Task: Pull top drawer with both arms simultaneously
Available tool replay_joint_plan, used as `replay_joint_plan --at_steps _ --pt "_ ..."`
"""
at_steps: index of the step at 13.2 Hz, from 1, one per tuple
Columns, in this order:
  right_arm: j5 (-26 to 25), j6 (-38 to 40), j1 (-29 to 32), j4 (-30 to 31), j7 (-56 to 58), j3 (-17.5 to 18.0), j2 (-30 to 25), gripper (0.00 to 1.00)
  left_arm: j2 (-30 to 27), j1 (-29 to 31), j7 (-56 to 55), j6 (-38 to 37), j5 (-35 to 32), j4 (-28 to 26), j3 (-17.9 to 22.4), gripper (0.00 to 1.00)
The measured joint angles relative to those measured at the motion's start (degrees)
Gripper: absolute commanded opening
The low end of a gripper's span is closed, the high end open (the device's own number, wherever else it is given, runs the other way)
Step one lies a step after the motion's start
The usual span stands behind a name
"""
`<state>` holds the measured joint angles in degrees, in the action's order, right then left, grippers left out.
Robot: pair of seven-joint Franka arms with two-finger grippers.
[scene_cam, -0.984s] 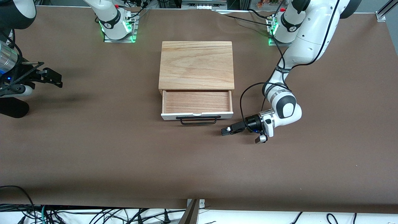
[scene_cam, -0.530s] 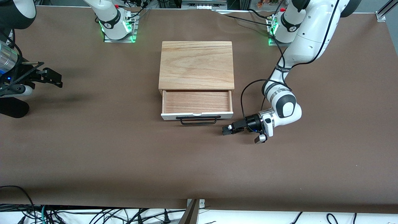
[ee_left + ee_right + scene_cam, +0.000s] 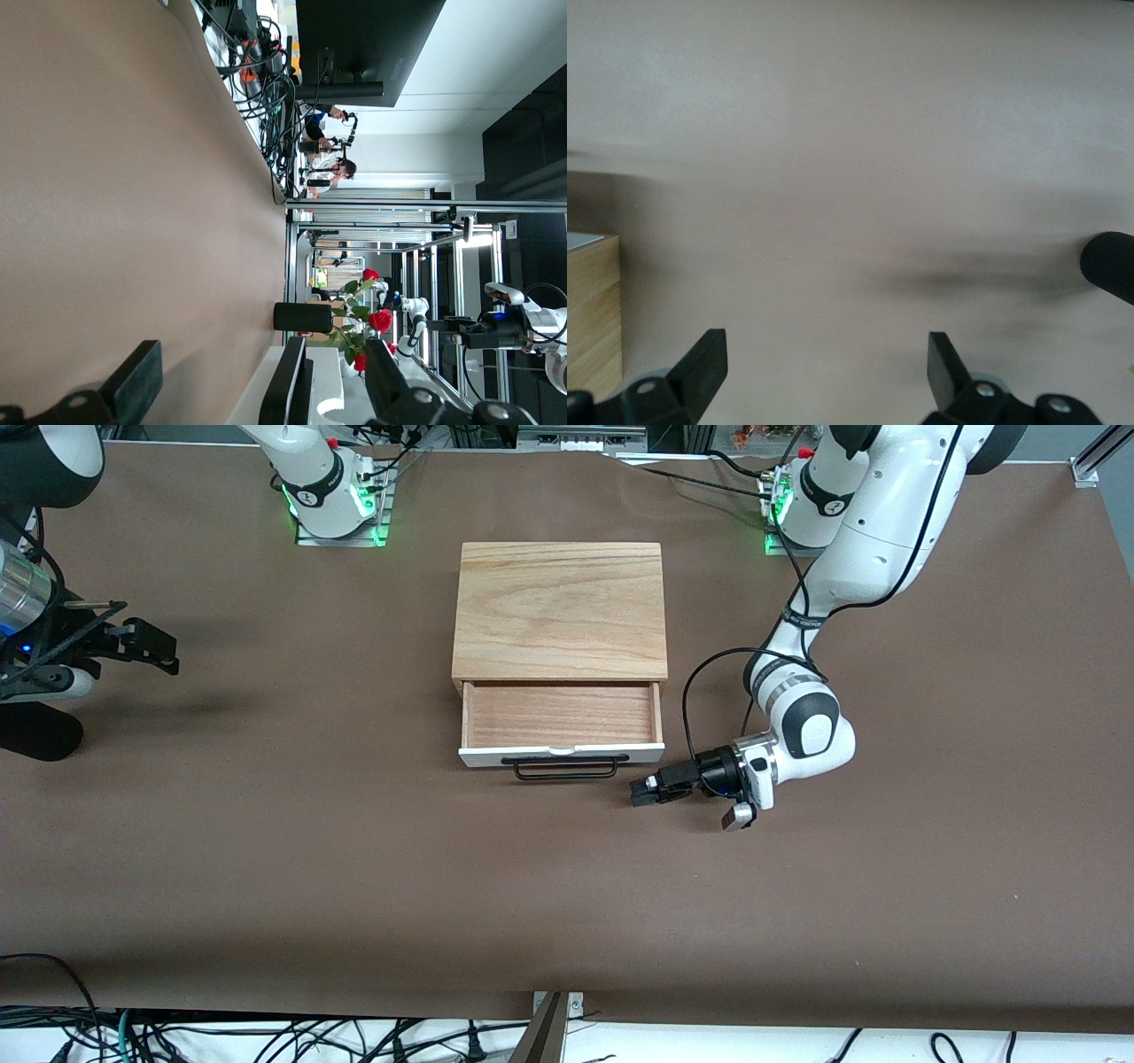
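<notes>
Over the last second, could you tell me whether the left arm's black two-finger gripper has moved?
Yes, slightly. The left gripper has edged toward the robots' bases, closer to the white front panel of the open light-wood top drawer, which has stayed put.

We see a brown table [image 3: 354,886] covered edge to edge in a matte sheet. On it sits a box whose wood-grain top slab [image 3: 560,609] lies about midway between the table's 2 ends. Tangled black cables [image 3: 266,1036] run along the table edge nearest the front camera. In the left wrist view, red roses [image 3: 372,319] show off the table, near a dark monitor [image 3: 363,44].
</notes>
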<state>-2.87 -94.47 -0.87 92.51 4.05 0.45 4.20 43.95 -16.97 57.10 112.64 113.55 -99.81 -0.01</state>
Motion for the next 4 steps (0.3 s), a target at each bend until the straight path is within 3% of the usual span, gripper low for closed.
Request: replay_joint_plan --at_steps 4 --pt "0.00 0.00 0.00 0.00 0.00 0.00 0.00 1.00 0.00 -0.03 1.39 -5.91 0.00 -1.24 0.02 1.00"
